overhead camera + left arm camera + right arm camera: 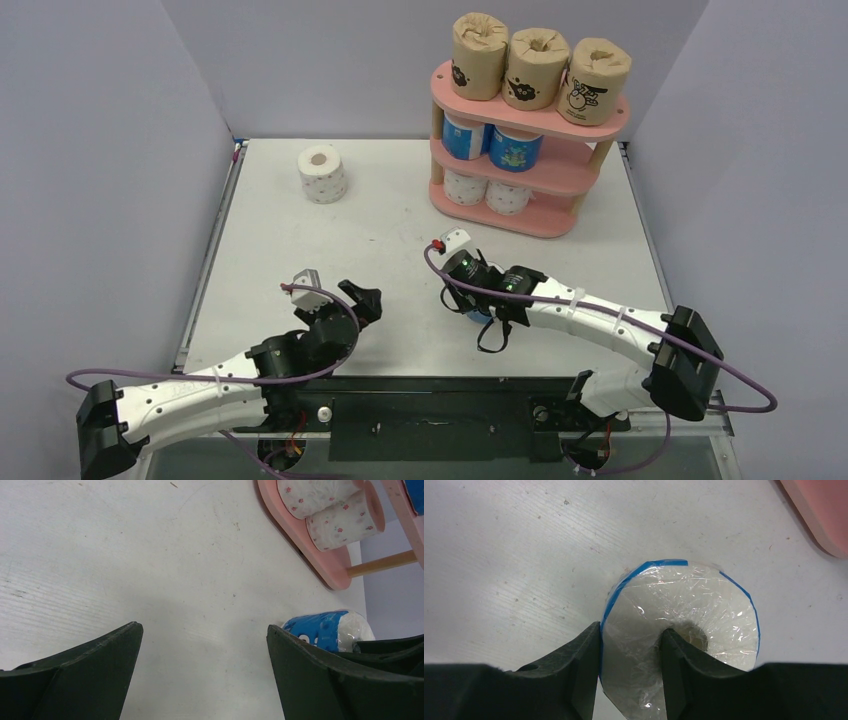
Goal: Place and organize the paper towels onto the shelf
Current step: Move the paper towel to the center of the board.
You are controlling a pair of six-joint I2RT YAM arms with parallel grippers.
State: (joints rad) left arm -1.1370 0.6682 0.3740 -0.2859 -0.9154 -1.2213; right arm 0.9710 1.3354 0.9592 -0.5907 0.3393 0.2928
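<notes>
Right gripper [630, 636] clamps the blue roll [684, 595] by its wall, lower centre of the frame. Left gripper [204, 630] is spread wide, holding nothing, over the desk [150, 555].

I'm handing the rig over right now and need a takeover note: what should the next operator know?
The right gripper is shut on a blue roll, one finger in its core, in front of the shelf. The left gripper is open and empty.
Done: three brown rolls on the top tier, two blue rolls in the middle, two white rolls visible on the bottom.
One white roll stands loose at the table's far left.
Left: probably the held roll to the middle tier, then the loose one to the bottom.
</notes>
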